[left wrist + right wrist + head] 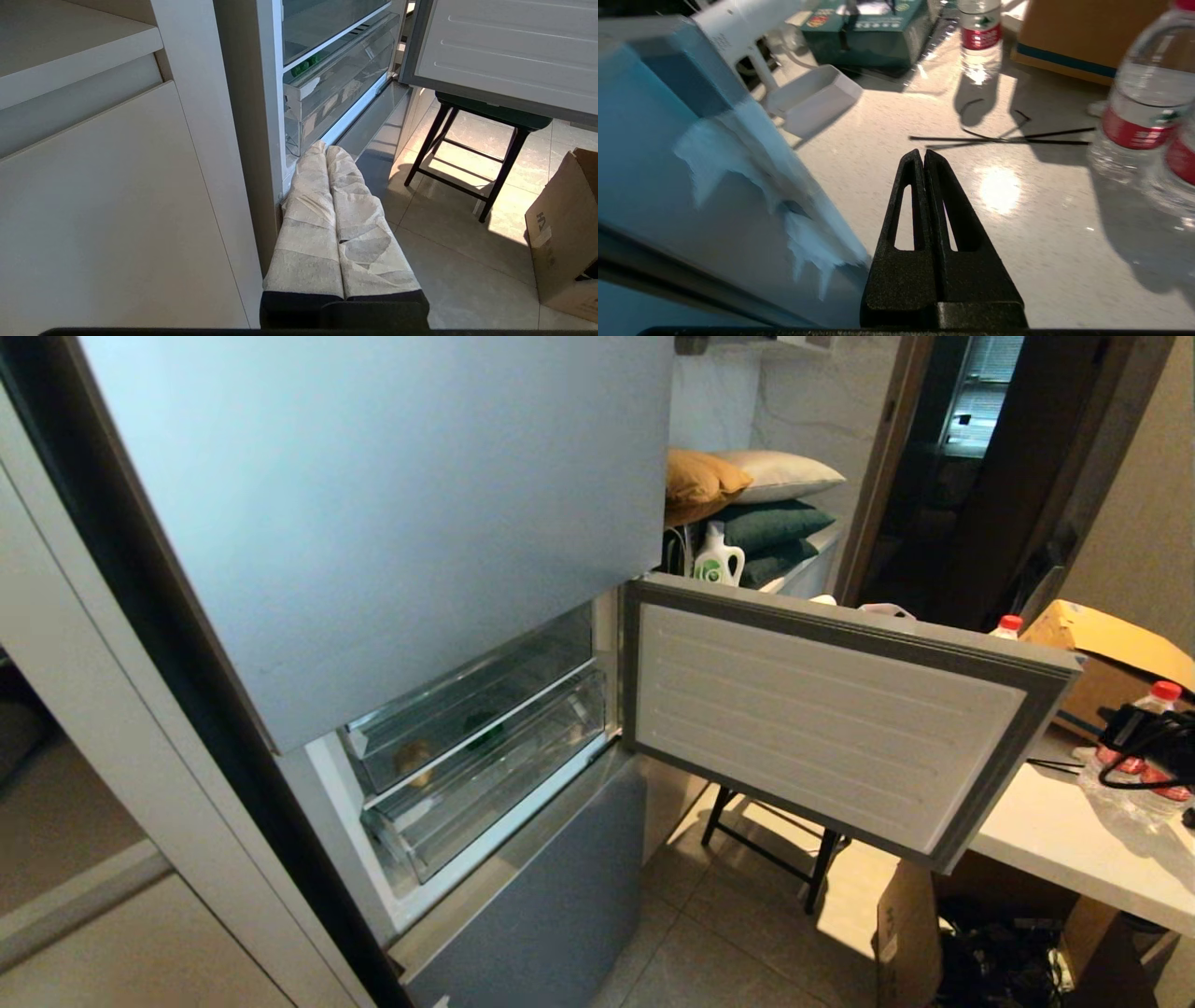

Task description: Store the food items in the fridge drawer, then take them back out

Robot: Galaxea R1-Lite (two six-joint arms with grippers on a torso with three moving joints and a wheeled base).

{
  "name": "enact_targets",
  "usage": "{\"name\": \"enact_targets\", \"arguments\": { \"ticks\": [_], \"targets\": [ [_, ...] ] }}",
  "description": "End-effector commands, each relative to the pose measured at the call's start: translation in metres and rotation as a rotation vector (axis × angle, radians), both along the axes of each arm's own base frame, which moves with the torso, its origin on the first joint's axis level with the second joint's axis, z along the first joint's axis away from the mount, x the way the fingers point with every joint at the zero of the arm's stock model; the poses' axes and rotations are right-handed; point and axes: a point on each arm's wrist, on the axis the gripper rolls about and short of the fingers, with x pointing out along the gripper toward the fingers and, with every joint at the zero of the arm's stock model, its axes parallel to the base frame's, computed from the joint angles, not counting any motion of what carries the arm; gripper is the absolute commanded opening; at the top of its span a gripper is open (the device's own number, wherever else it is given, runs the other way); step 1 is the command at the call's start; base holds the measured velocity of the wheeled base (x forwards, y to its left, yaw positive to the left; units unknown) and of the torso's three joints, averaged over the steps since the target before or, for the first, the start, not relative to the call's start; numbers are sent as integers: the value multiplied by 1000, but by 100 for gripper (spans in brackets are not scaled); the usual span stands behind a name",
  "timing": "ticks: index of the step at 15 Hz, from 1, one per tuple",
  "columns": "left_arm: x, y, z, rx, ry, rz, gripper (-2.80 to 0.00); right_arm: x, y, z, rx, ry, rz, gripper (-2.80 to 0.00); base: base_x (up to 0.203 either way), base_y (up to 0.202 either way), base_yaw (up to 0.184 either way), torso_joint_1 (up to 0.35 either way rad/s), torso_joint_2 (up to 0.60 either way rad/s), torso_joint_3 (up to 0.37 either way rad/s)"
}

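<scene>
The fridge door point(831, 709) hangs wide open in the head view, and behind it two clear drawers sit pushed in. Through the front of the upper fridge drawer point(467, 709) a tan potato-like lump point(414, 758) shows at its left end and a dark green pepper point(481, 721) nearer the middle; both are dim behind the plastic and their outlines are hard to make out. The left wrist view catches only a sliver of green point(303, 67) behind the drawer's lip, and the tan piece is not visible there.

Only the right arm shows in the head view. The left pincer point(325, 150), its fingers wrapped in pale tape and pressed together with nothing between them, hangs low beside the fridge's bottom corner, near the lower drawer point(336, 93) and above the tiled floor point(458, 233).

The right pincer point(923, 156) is black, its fingers together and empty, over a white surface point(887, 154) beside the open door's edge point(691, 177), which is blurred. Only this view shows the surface's clutter closely: water bottles point(1141, 107) cut off at the frame edge, thin black wires point(1004, 137), a white tray point(815, 98) and a green box point(868, 28).
</scene>
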Motion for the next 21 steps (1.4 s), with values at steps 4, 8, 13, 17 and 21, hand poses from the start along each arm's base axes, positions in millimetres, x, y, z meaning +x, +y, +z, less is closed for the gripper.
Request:
{"name": "enact_targets", "arguments": {
  "ticks": [4,8,13,17,21],
  "targets": [
    [1,0,-3,0,11,0,-280,10,-2,0,-1,-24,11,-280,0,0,0,0,0,0],
    [1,0,-3,0,10,0,-280,18,-7,5,37,-66,65,-280,0,0,0,0,0,0],
    [1,0,-3,0,10,0,-280,14,-8,9,194,-92,161,-280,0,0,0,0,0,0],
    [1,0,-3,0,10,-1,-280,12,-10,9,284,-96,210,-280,0,0,0,0,0,0],
    [1,0,-3,0,10,-1,-280,6,-14,10,372,-93,261,-280,0,0,0,0,0,0]
  ]
}}
